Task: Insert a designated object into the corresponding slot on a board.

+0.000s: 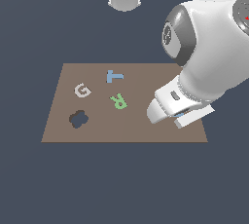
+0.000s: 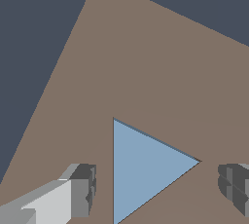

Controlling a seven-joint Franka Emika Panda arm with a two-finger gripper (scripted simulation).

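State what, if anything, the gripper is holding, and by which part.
Nothing is held. The gripper is open, its fingers either side of the flat light-blue triangle block without touching it.

Flat brown rectangular board point(image 1: 146, 130), plain and unpatterned, on a dark slate-blue ground point(image 1: 121, 184). Toward the far side, a blue letter T point(image 1: 115, 76); just nearer, a green letter R point(image 1: 118, 102). At the exterior view's left, a pale grey-white letter G point(image 1: 82, 90), and nearer still a dark lobed hole point(image 1: 78, 119), same slate tone as the ground. Glossy white arm point(image 1: 214, 52) with a grey joint band. In the wrist view, a flat light-blue triangle block point(image 2: 143, 169), even in colour, between grey finger pads point(image 2: 82, 191).
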